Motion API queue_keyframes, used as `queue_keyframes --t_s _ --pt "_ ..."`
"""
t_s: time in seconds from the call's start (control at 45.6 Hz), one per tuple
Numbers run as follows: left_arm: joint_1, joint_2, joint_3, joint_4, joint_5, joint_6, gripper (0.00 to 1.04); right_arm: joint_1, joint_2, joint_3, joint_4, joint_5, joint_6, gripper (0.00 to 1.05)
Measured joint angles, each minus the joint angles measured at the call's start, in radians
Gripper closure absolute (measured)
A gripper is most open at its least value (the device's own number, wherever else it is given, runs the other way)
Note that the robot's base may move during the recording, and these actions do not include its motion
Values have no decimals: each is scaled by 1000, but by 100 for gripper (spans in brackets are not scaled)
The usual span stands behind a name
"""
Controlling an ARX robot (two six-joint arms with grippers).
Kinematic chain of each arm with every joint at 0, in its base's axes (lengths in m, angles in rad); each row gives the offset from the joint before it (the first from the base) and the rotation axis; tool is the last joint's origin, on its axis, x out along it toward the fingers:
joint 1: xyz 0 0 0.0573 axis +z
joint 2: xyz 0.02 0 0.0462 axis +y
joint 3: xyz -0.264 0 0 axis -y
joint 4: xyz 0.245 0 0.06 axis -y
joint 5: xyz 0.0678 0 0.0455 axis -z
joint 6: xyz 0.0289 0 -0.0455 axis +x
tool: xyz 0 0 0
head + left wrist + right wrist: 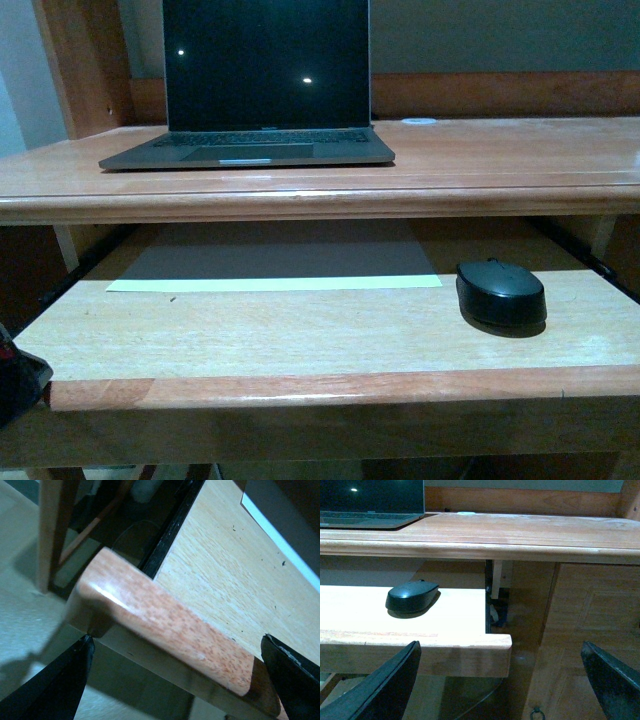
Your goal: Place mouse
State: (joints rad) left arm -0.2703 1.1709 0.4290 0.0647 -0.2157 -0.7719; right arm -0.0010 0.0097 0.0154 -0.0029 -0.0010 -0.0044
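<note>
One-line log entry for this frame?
mouse: on pull-out tray, right side, free | left pincer: open, at tray corner | right pincer: open, empty, facing mouse

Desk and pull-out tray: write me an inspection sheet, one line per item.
Surface: wooden pull-out tray below a wooden desk top.
Job's things: black mouse resting on the tray's right part, touched by neither tool.
Clutter: open laptop, screen dark, on the desk top; grey mat with a pale front edge on the tray; small white disc on the desk top.
Tools: left tool open, at the tray's front left corner; right tool open and empty, facing the tray's right end.
Cables: a thin one below the tray; the mouse shows no cord.
Surroundings: wooden cabinet door beside the tray.
</note>
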Motion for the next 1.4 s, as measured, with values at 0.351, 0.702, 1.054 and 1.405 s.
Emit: queue_keyframes --t_s 0.351,0.702,1.054,1.405 --pt "77 -208 94 -214 -70 611 7 0 0 0 0 0 0 7" --pt "97 -435 -51 265 29 914 36 0 0 0 -1 0 0 7" --pt "162 -567 -196 325 99 792 84 0 0 0 0 0 0 7" --pt "269 -693 -309 298 213 774 103 0 0 0 0 -3 0 7"
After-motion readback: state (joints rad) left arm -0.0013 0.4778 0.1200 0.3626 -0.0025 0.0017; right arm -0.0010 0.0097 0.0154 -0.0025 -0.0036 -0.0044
